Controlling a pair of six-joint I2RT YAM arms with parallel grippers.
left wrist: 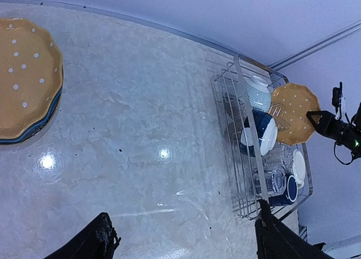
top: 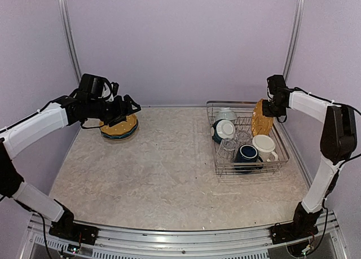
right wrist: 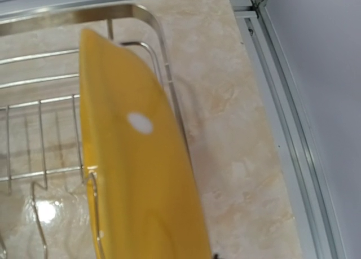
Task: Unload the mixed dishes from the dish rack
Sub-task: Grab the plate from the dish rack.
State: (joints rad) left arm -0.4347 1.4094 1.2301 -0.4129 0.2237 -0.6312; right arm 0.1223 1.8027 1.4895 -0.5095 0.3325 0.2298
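The dish rack (top: 279, 157) stands at the right. It holds a yellow speckled plate (top: 260, 122) upright at its far right, a dark teal bowl (top: 224, 129), clear glasses (top: 228, 147), a navy mug (top: 246, 153) and a cream mug (top: 264, 144). My right gripper (top: 271, 109) is shut on the top edge of that yellow plate (right wrist: 141, 174), which still sits among the rack wires. My left gripper (top: 123, 108) is open and empty, held high, well clear of a stack of plates (top: 119, 129) with a yellow one (left wrist: 22, 78) on top, at the far left.
A pale ribbed dish (top: 226, 113) sits at the rack's far end. The rack (left wrist: 243, 90) also shows in the left wrist view, to the right of the bare marbled tabletop. Purple walls and metal rails close in the back and sides.
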